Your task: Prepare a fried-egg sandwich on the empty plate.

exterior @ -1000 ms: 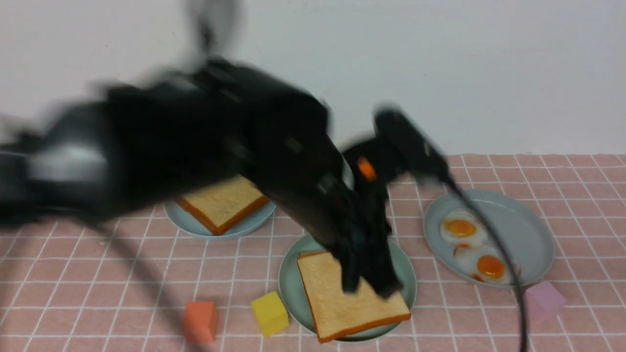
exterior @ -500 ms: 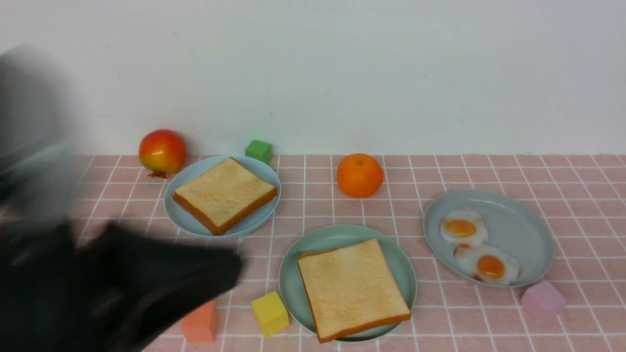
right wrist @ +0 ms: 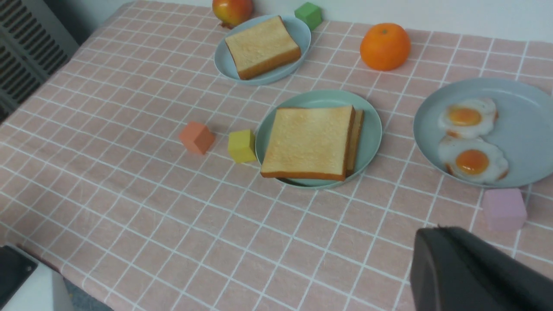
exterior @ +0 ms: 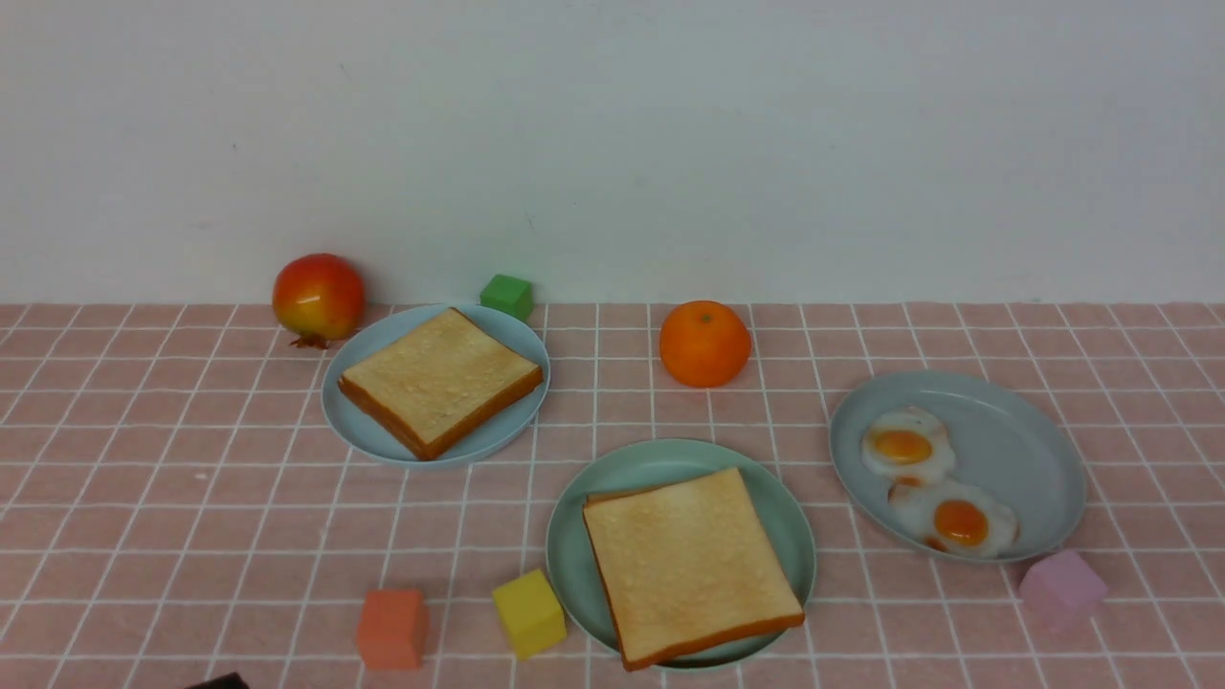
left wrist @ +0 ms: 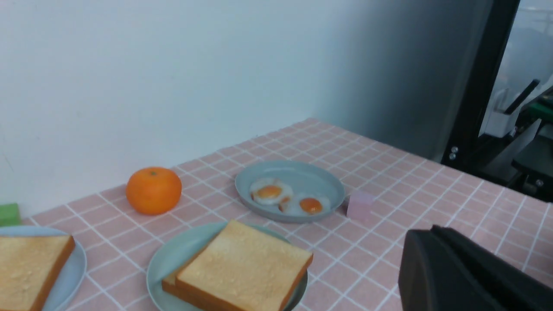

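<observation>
The mint-green plate [exterior: 574, 536] at front centre holds two toast slices [exterior: 689, 565] stacked, the lower one peeking out at one side [right wrist: 357, 138]; no egg shows between them. Two fried eggs [exterior: 933, 493] lie on the grey-blue plate [exterior: 1024, 450] at the right. A third toast slice [exterior: 440, 383] lies on the pale-blue plate [exterior: 373, 435] at the back left. My left gripper [left wrist: 432, 229] and right gripper [right wrist: 439, 229] are shut and empty, pulled back near the table's front, well clear of the plates. Only a black sliver [exterior: 218, 681] of an arm shows in the front view.
An orange [exterior: 704, 343] sits behind the mint plate and a red pomegranate [exterior: 318, 297] at the back left. Small cubes lie around: green [exterior: 506, 295], orange-red [exterior: 390, 629], yellow [exterior: 528, 613] next to the mint plate, and pink [exterior: 1060, 588] by the egg plate.
The left arm was over the mint plate with its fingers well above the top toast slice. It has swung back to the left and out of the front view.
</observation>
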You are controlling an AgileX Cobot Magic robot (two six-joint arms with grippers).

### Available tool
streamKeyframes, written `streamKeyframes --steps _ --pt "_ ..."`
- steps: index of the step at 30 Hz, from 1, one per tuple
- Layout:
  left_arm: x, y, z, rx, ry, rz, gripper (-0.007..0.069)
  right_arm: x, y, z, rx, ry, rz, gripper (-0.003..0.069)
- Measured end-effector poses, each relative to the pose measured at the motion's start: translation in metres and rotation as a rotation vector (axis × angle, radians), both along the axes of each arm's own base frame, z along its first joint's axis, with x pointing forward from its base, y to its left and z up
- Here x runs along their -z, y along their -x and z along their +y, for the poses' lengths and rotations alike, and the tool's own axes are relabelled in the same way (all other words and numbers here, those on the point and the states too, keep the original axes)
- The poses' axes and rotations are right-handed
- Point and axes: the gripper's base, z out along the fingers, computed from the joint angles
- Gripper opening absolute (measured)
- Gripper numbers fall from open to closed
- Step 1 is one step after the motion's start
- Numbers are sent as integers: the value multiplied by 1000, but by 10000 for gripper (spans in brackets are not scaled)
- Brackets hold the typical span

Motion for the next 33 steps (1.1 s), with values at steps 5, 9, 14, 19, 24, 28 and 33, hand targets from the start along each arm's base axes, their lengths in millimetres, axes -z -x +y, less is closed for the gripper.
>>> streamKeyframes --steps 5,9,14,19,24,28,33 --pt "5 0 -1 10 -29 25 13 1 0 0 0 5 6 11" --pt "7 1 -1 17 -44 37 13 1 0 0 1 8 10 13" --pt "9 1 -2 24 -61 51 13 3 -1 0 6 12 14 16" --pt "10 2 -2 27 -69 58 13 13 -9 -1 150 85 -17 16" --pt "10 2 -2 30 -75 63 13 58 -26 0 429 92 -121 9" --pt "10 2 -2 30 -77 64 13 118 -42 6 547 -40 -214 -1" --pt "10 2 -2 30 -77 65 13 187 -48 4 613 -78 -257 -6"
